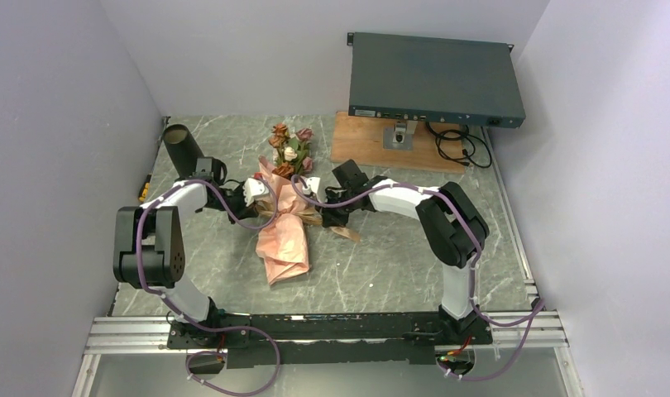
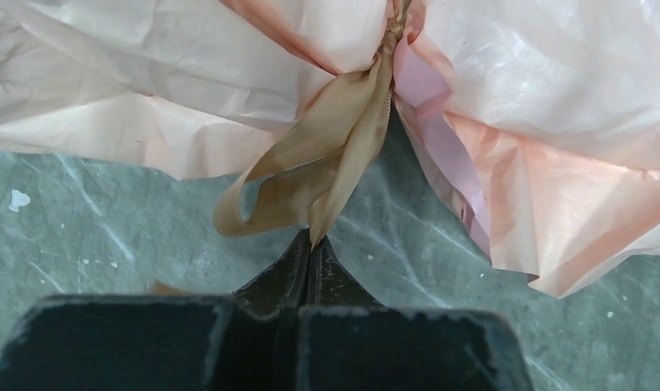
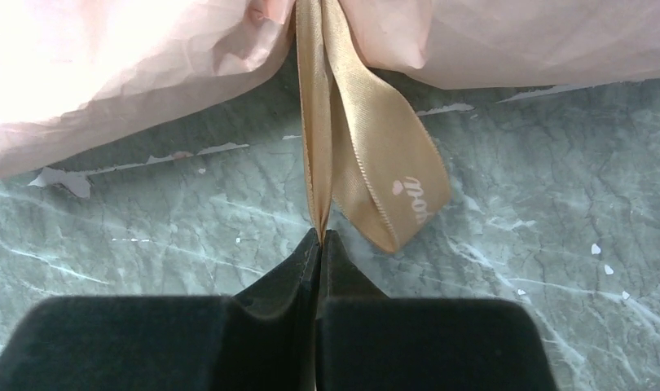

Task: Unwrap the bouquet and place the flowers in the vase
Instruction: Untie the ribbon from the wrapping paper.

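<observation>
Two tails of the tan ribbon are pinched, one per arm. The left gripper has its jaws closed on the tip of one tail, and the right gripper has its jaws closed on an edge-on strand next to a loop with pale printed lettering. From above, the bouquet lies flat near the middle of the table, with an arm on each side of its tied waist. The flowers point toward the far edge, and the crinkled salmon-pink paper trails toward the near edge. Both wrist views show the ribbon running up into a cinch with the paper gathered around it, so we judge the knot not yet undone. The vase stands near the far left corner, well apart from the bouquet, and we see nothing in its open mouth. A dark rack box sits above a wooden board at the far right and plays no part here. We judge the task to be early in its first step. Left to do: pull the tails apart to release the bow, open the paper, free the stems, and carry them to the vase.
</observation>
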Motion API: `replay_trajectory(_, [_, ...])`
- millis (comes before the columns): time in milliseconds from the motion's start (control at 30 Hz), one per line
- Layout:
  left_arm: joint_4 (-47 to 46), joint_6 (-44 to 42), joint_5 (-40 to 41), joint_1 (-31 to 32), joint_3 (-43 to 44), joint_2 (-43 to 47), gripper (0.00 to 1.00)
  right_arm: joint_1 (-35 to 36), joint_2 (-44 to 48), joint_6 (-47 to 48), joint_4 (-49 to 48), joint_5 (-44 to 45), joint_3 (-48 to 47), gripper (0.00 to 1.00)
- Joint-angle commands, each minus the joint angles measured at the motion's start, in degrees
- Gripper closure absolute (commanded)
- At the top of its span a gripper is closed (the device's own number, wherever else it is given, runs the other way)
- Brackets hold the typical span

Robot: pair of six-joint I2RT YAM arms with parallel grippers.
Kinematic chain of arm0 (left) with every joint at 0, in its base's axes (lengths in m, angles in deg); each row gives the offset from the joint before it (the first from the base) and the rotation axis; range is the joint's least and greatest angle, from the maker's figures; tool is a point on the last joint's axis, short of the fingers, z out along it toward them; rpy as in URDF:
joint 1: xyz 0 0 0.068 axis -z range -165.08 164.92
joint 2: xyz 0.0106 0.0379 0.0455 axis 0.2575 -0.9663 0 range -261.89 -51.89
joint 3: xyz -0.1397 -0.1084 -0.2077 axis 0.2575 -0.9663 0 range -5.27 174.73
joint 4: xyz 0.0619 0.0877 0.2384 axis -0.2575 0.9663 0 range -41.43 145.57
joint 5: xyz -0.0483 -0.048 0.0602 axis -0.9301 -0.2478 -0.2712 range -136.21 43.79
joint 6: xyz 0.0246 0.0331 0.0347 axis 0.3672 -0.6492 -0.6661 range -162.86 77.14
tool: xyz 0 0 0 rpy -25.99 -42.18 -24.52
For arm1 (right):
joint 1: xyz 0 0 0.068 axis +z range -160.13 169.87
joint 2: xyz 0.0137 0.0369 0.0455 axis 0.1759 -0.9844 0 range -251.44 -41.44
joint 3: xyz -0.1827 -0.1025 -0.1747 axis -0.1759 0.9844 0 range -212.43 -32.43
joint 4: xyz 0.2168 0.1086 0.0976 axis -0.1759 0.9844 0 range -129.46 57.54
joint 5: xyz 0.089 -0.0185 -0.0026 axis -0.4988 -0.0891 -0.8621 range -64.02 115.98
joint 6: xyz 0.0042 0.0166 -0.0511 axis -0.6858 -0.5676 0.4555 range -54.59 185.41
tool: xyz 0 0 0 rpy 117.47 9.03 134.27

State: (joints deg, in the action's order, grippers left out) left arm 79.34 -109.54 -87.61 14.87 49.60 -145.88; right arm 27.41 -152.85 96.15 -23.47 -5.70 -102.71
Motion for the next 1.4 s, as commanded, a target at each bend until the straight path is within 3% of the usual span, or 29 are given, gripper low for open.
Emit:
replay_trajectory(0, [2.67, -3.29, 0.89, -3.61, 1.7, 2.25, 1.0, -1.74, 3.19, 1.74, 3.34, 2.72, 2.25, 1.0])
replay_trajectory(867, [0.64, -0.51, 7.75, -5.7, 0.96, 2.42, 1.0, -8.23, 10.3, 7.22, 11.66, 5.65, 6.68, 1.0])
replay_trajectory(1367, [2.01, -2.2, 8.78, -8.02, -0.4, 5.31, 1.0, -15.38, 13.36, 11.74, 15.04, 6.84, 11.16, 1.0])
